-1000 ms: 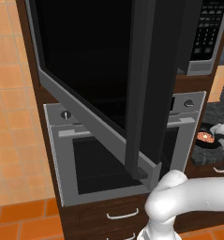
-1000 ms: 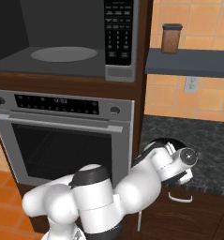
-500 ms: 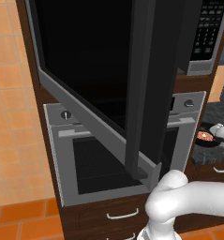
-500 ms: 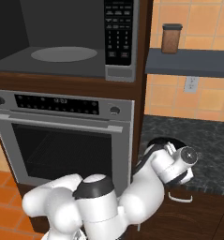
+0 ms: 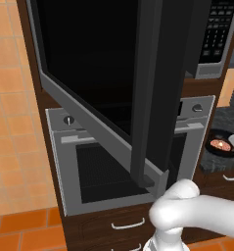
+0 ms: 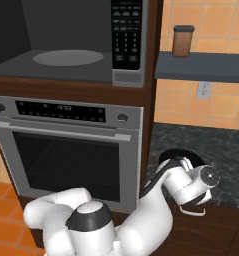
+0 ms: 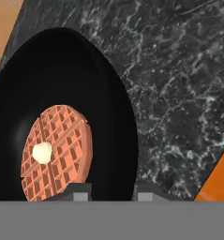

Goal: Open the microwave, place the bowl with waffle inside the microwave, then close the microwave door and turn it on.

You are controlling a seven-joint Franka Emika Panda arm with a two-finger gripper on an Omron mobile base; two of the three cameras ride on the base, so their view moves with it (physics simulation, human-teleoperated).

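Two gripper (image 7: 106,190) fingertips are seen pinching the rim of the bowl with waffle (image 7: 62,117) above the bench (image 7: 179,93); the microwave door (image 5: 104,83) hangs open.

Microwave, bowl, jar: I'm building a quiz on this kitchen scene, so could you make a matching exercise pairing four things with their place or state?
Things:
1. microwave door
2. bowl with waffle
3. brown jar
4. glass turntable

Places or states:
A. held in the gripper above the dark speckled counter
B. swung open
C. on the shelf right of the microwave
D. inside the microwave cavity

Pairs: 1-B, 2-A, 3-C, 4-D
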